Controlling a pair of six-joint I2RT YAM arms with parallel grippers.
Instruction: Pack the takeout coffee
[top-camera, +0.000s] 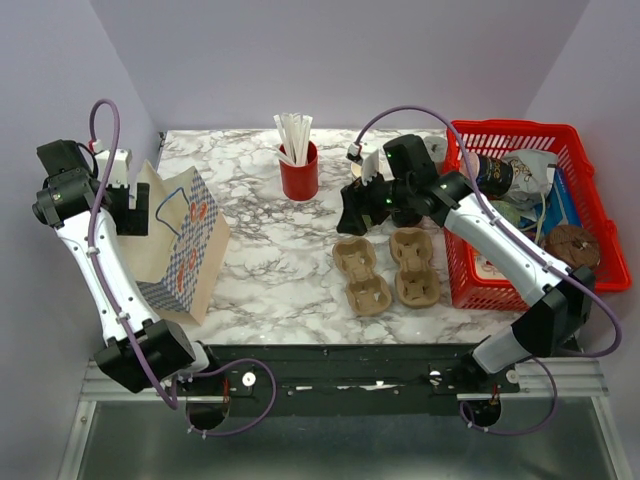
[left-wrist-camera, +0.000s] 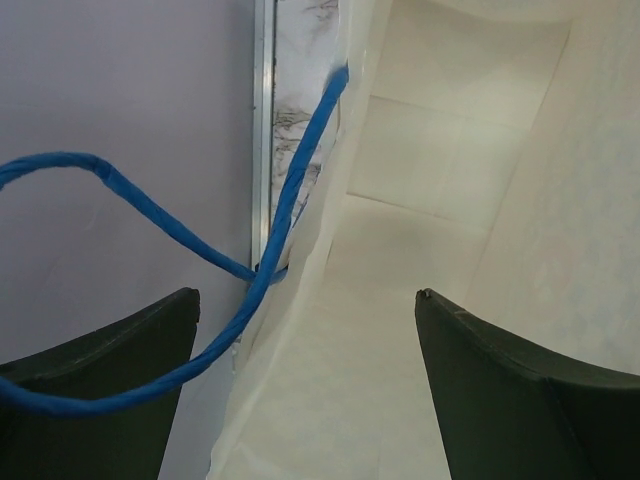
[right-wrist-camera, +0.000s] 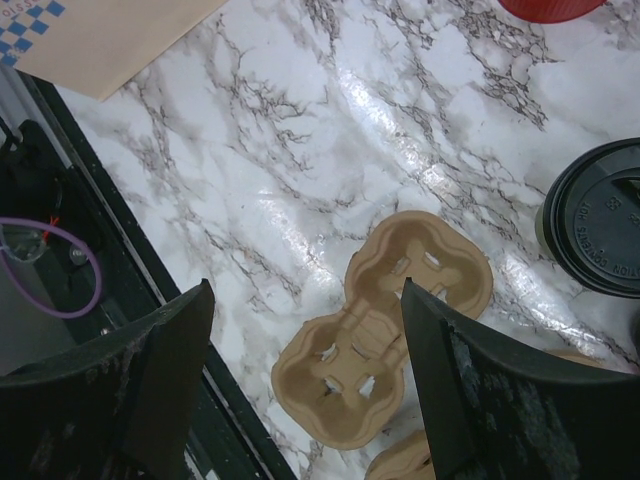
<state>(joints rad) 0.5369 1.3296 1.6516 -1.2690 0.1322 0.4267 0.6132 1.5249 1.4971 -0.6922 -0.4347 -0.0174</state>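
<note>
Right gripper is spread wide and empty over the pulp tray, with the lidded coffee cup standing just beside it, so a sloppy reach could easily tip it.

Paper bag stood on the table's left side. Cup of straws sat at back centre. Two trays lay side by side front of centre: left tray, right tray. Basket sat at the right edge, right of the trays, with loose items in it. Takeout coffee, lid on, stood on the table behind the trays. Left gripper straddled one bag wall at the mouth.
</note>
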